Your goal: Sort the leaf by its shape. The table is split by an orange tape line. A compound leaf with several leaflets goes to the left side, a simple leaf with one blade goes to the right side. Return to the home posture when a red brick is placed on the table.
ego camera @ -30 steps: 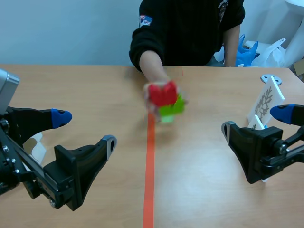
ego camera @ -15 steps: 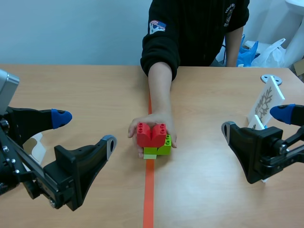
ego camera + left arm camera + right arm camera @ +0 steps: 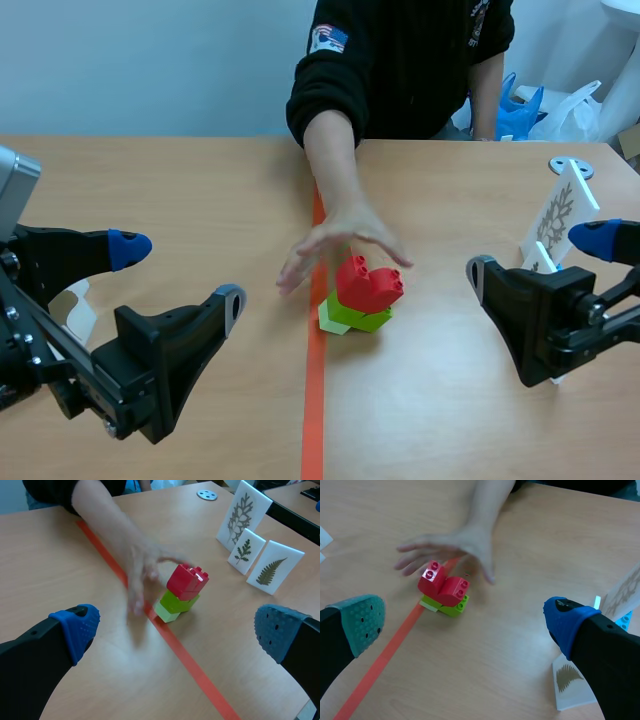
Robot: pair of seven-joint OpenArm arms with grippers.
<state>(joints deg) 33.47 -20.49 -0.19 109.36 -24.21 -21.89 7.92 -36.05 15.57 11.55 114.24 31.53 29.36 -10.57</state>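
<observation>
Once the person's hand (image 3: 340,245) had let go and lifted away, the red brick (image 3: 368,283) stood on green bricks (image 3: 352,314) against the orange tape line (image 3: 313,400), likely the cue to go home; the left gripper (image 3: 180,271) and right gripper (image 3: 535,252) both gaped empty, leaf cards (image 3: 560,215) standing beside the right one

The red brick (image 3: 368,283) and green bricks (image 3: 352,317) look glossy plastic, the table (image 3: 180,200) smooth matt wood.

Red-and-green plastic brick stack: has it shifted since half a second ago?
Yes. The red-and-green plastic brick stack went from astride the orange tape line to mostly right of it.
</observation>
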